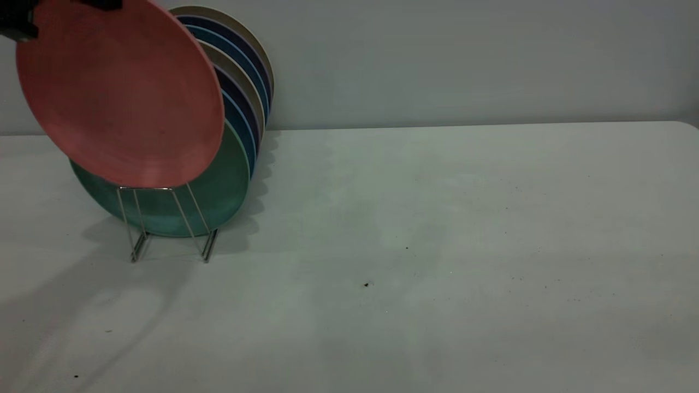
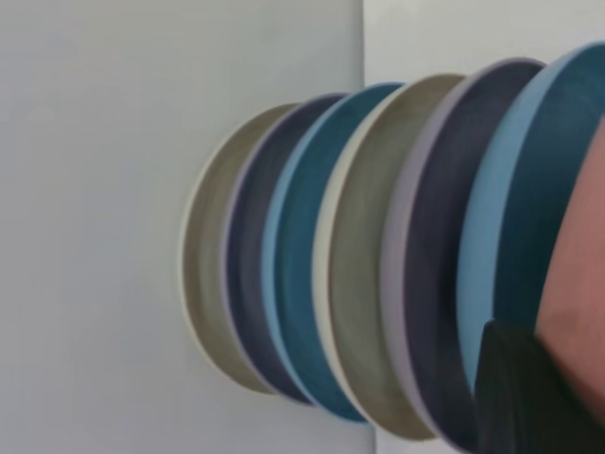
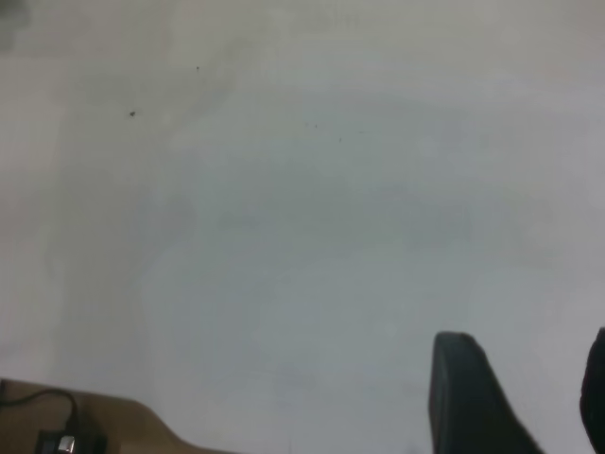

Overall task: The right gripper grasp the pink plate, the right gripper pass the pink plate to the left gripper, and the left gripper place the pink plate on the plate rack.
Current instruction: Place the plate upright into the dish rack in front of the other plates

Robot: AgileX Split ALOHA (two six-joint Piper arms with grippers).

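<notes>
The pink plate [image 1: 120, 93] hangs tilted at the far left, in front of the teal-green plate [image 1: 224, 191]. Its lower edge is level with the top of the front loop of the plate rack [image 1: 164, 218]. My left gripper [image 1: 22, 24] shows only as black parts at the plate's upper rim and is shut on it. In the left wrist view a black finger [image 2: 529, 397] lies against the pink plate [image 2: 581, 284]. My right gripper [image 3: 534, 397] is out of the exterior view. Its wrist view shows it open and empty above bare table.
Several blue, purple and beige plates [image 1: 248, 93] stand upright in the rack behind the teal-green one, close to the back wall; they also show in the left wrist view [image 2: 359, 255]. The white table [image 1: 437, 245] stretches to the right of the rack.
</notes>
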